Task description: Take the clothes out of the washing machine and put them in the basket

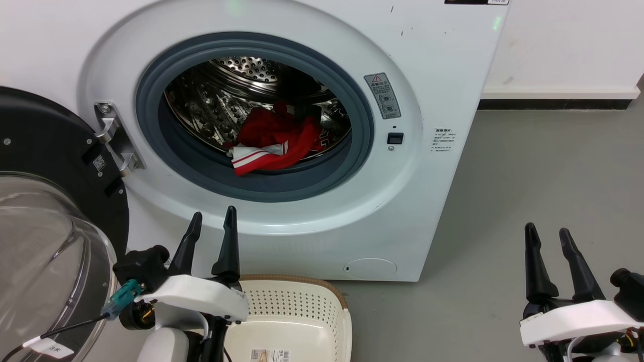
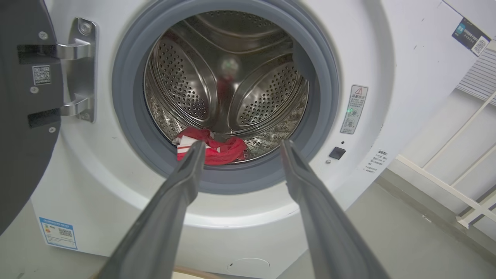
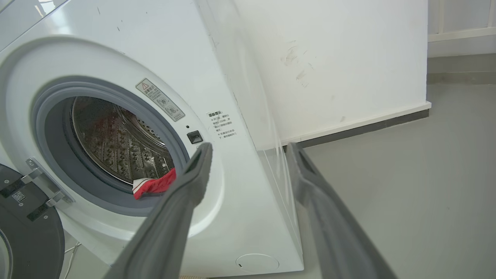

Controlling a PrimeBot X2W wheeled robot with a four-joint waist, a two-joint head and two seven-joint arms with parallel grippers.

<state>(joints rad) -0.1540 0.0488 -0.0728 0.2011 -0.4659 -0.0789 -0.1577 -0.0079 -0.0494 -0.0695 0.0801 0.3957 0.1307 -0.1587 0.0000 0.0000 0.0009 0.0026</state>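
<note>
- The white washing machine (image 1: 443,75) has its round door (image 1: 45,151) swung open on the left.
- The red and white clothes (image 1: 274,138) lie in a heap at the bottom of the shiny drum (image 1: 241,68), close to the front.
- The basket (image 1: 302,306) sits on the grey floor (image 1: 543,166) just in front of the machine.
- The left gripper (image 1: 214,212) is near the basket. Its fingers are apart and hold nothing, and they point at the opening.
- The right gripper (image 1: 547,229) is off to the right, above the floor. Its fingers are apart and hold nothing.
</note>
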